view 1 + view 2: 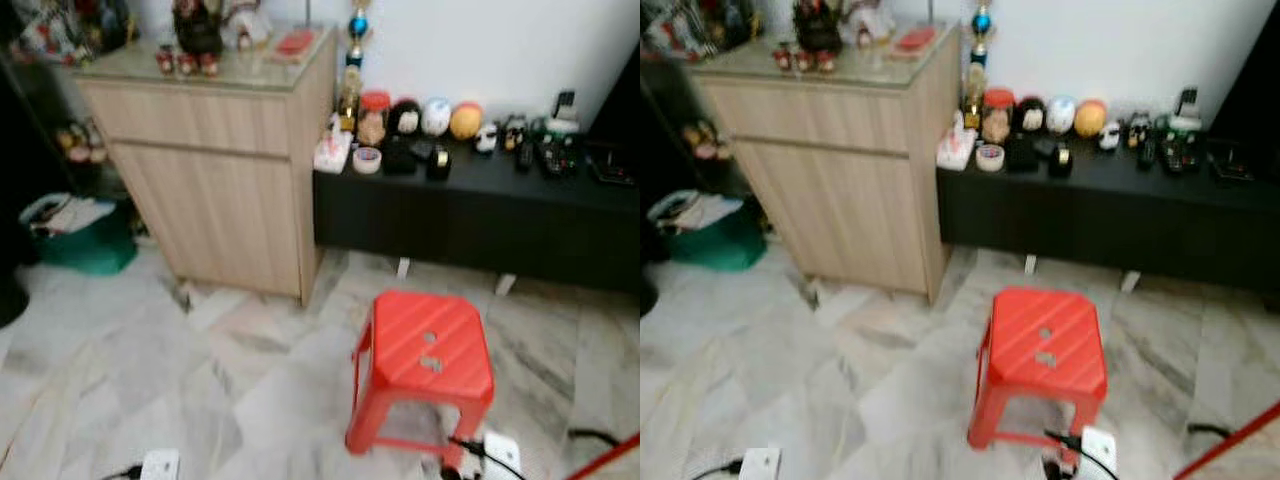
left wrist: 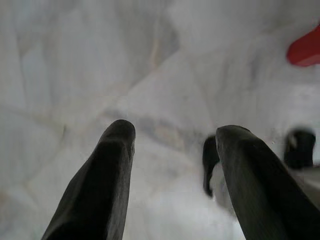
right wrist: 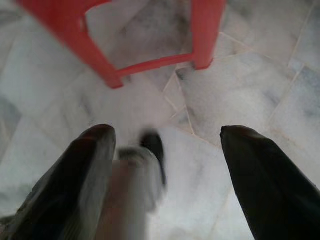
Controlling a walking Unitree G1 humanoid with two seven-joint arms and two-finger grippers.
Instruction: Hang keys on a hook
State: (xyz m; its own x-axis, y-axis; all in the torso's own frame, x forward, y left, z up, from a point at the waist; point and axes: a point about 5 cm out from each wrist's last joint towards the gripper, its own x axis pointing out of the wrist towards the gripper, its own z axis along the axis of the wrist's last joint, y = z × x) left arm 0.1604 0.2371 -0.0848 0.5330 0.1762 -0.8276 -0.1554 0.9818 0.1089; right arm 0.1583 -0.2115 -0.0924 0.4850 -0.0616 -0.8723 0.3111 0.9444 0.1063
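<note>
1. Left gripper [image 2: 172, 165]: fingers spread, nothing between them, pointed down at pale marble floor [image 2: 75, 75]; a corner of red at that frame's upper right.
2. Right gripper [image 3: 167, 165]: fingers likewise parted and empty, aimed at floor just short of the red stool [image 3: 150, 45] legs across the upper part of its frame.
3. Lower centre of the head view: red stool [image 1: 430, 350], the right gripper's white wrist mount and cable beside its feet.
4. Upper left: wooden cabinet [image 1: 220, 170], ornaments on top. Upper right: low black shelf [image 1: 470, 210] crowded with small objects.
5. Keys and hook: neither discernible; picture too blurred to pick out among the clutter.
6. Progress, as a judgement: nothing done yet. Left to do: find keys, grasp, find hook, hang.
</note>
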